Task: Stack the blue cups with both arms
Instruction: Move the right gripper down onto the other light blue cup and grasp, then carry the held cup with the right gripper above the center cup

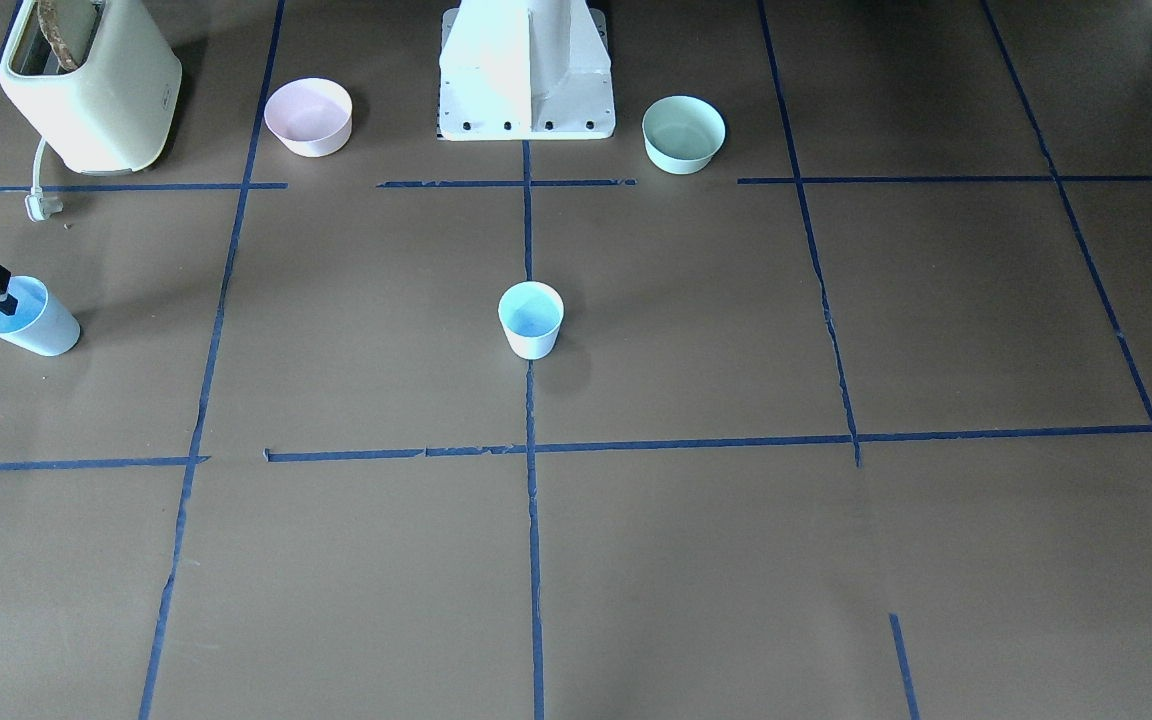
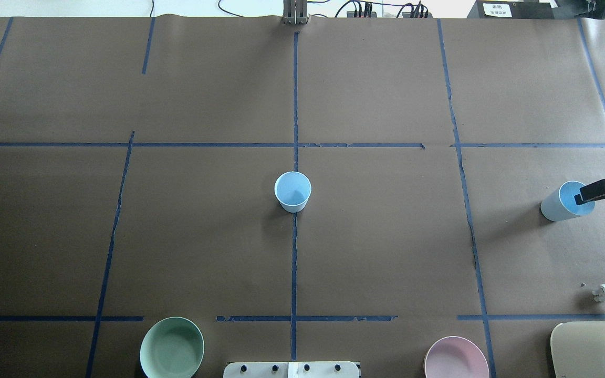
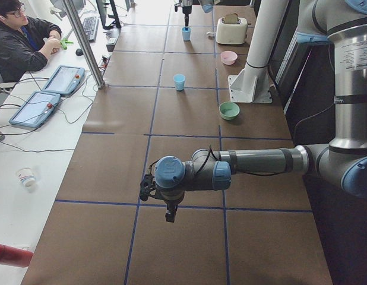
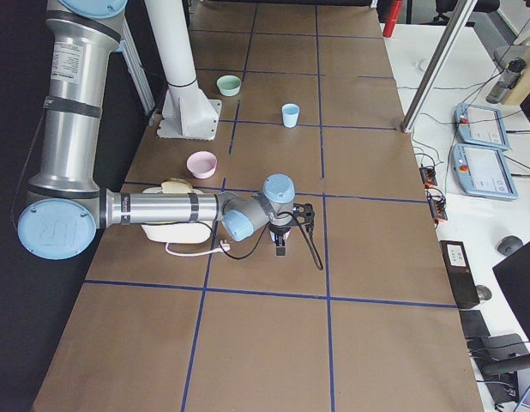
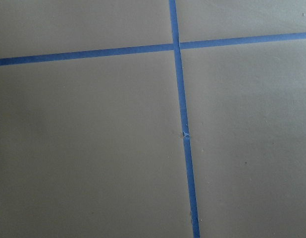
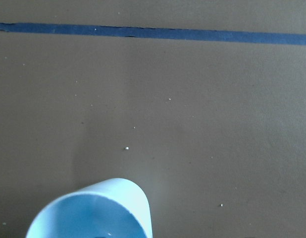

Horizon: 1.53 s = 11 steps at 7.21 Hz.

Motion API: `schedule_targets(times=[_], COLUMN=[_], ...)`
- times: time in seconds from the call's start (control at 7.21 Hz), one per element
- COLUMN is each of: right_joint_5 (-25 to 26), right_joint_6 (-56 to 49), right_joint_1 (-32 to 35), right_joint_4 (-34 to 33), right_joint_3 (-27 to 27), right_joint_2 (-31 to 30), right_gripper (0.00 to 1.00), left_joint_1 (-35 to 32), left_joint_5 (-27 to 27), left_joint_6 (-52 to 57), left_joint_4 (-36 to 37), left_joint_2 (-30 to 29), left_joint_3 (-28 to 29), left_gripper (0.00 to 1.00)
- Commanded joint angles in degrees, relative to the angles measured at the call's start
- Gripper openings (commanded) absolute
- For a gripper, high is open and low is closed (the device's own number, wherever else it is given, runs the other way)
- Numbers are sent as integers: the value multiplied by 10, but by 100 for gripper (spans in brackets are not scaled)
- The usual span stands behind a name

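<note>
One blue cup (image 1: 531, 320) stands upright at the table's centre, on the middle tape line; it also shows in the overhead view (image 2: 292, 191). A second blue cup (image 2: 565, 202) is near the table's right end. My right gripper (image 2: 579, 199) is open at its rim, with one black finger inside the mouth. In the front-facing view this cup (image 1: 28, 318) and the gripper (image 1: 6, 297) are at the left edge. The right wrist view shows the cup's mouth and part of its side. My left gripper (image 3: 170, 217) hangs over bare table far to the left; I cannot tell whether it is open or shut.
A pink bowl (image 2: 456, 358) and a mint-green bowl (image 2: 171, 347) flank the white pedestal (image 1: 526, 70) at the robot's side. A cream toaster (image 1: 91, 80) with a loose plug (image 1: 39, 205) stands close to the second blue cup. An operator (image 3: 20, 38) sits beside the table.
</note>
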<state>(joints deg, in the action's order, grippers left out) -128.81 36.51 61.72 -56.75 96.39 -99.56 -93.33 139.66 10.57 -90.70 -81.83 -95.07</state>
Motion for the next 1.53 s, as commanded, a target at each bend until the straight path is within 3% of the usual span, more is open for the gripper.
schedule_targets(times=[0.0,0.42,0.55,0.83,1.11,1.39], right_joint_5=[0,0,0,-7,-3,11], right_joint_6=[0,-1,0,14,87,248], right_joint_1=[-7,-13,-13,-13,-14,-98], right_joint_4=[0,0,0,-36,-219,-277], right_joint_3=[-4,-2,4,56,130,139], right_joint_2=[3,7,7,14,123,249], right_gripper=[9,6,1,0,0,0], left_joint_1=[0,0,0,0,0,1], left_joint_5=[0,0,0,1,0,-1], left_joint_6=[2,2,1,-1,-2,-4], left_joint_4=[0,0,0,1,1,1], left_joint_2=[0,0,0,0,0,-1], left_joint_3=[0,0,0,-5,-6,-6], left_gripper=[100,100,100,100,100,100])
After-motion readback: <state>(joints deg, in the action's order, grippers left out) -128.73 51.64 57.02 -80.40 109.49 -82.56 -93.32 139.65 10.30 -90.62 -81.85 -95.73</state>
